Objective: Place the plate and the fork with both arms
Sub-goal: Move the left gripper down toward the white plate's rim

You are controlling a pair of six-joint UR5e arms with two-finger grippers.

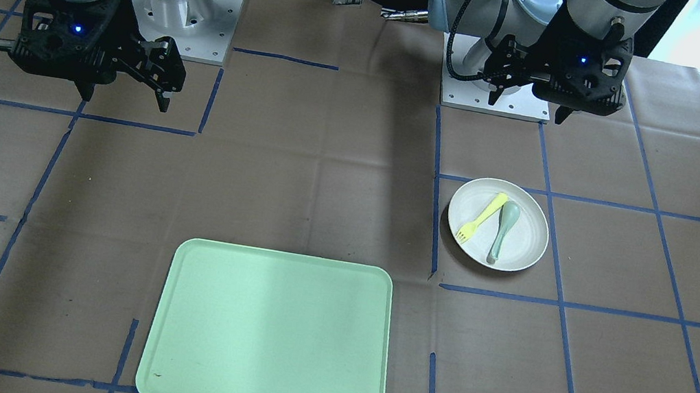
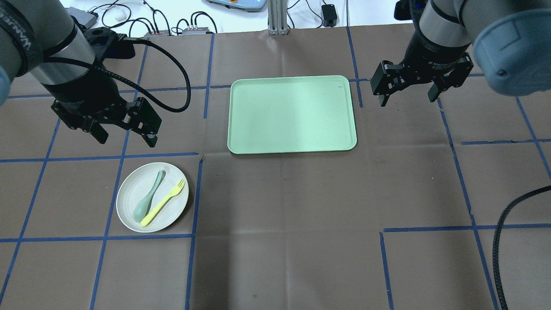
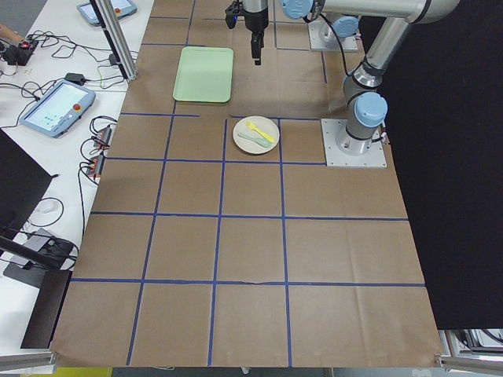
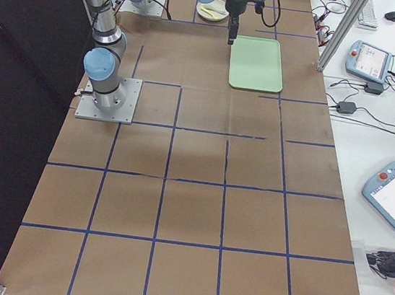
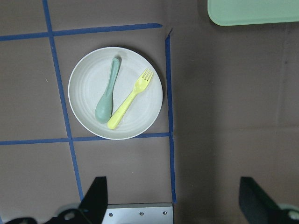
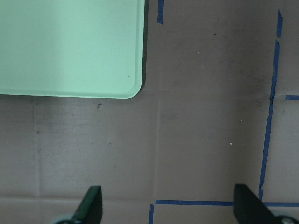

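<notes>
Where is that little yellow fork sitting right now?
In the overhead view, the fork lies on the plate beside the spoon, on the robot's left side, closer to the robot than the green tray.

Little legible txt. Black band (image 2: pixel 17 41) round the arm, well up from the left gripper (image 2: pixel 125 138): white caps, approx. "WANNE", rest cut off at the frame edge. Black collar (image 2: pixel 441 64) directly above the right gripper (image 2: pixel 407 99): one line of small white print, too small to read. Pendant screen (image 3: pixel 53 111), well apart from both grippers: blurred, nothing readable.
</notes>
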